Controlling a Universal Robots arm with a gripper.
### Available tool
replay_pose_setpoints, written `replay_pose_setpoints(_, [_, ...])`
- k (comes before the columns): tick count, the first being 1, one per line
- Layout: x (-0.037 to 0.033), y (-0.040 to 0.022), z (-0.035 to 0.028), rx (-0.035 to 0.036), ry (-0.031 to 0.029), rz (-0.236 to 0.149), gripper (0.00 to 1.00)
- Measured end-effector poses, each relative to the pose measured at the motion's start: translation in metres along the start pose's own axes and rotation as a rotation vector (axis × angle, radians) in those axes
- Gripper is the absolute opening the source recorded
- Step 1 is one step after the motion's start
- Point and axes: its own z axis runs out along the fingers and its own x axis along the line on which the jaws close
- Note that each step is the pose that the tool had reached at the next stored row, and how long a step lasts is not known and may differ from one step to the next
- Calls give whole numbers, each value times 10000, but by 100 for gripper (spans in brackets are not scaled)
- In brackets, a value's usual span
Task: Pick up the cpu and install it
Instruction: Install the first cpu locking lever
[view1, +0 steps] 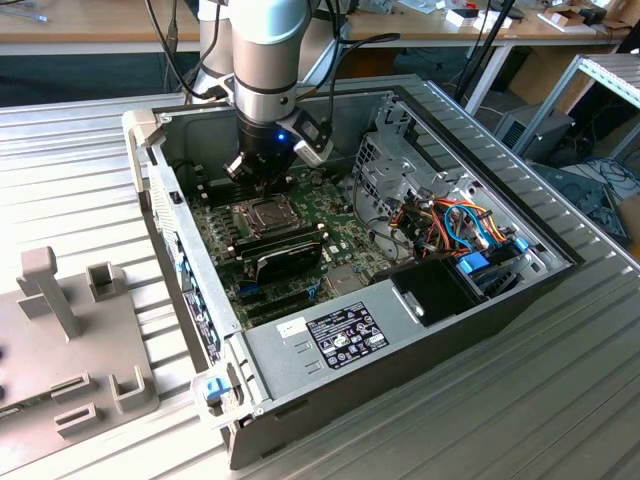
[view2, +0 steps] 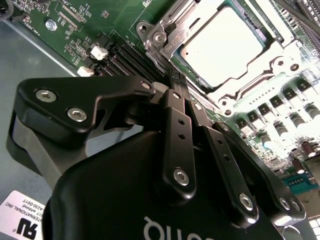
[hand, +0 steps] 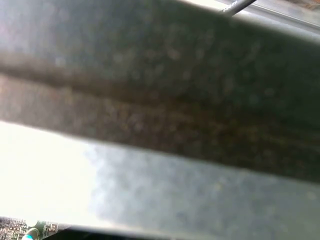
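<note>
Near edge of the ribbed metal surface (view1: 90, 140), at the exterior view's left: a grey fixture block (view1: 70, 350) with slots. Beyond it lies the open computer case (view1: 420, 350), its labelled power supply (view1: 320, 340) nearest, the green motherboard (view1: 300, 225) behind.

On the motherboard, the socket (view1: 262, 214) sits with its metal frame around the cpu (view2: 222, 42). The second wrist view shows the cpu's pale metal top seated flat within the frame; the exterior view gives only a small greyish square there.

The pincer (view2: 176, 82) hangs just beyond the socket's far side. In the second wrist view its fingers (view2: 175, 125) stand pressed together, holding nothing, tips just beside the frame's edge.

The first wrist view offers a blurred grey band and a sliver of circuit board.

Farthest: desks (view1: 100, 30) with cables.
</note>
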Motion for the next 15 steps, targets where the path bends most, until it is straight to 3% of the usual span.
replay_pose_setpoints(7, [-2,8,-4,16,7,0,11])
replay_pose_setpoints(15, [-23,110,4,179,39,-23,11])
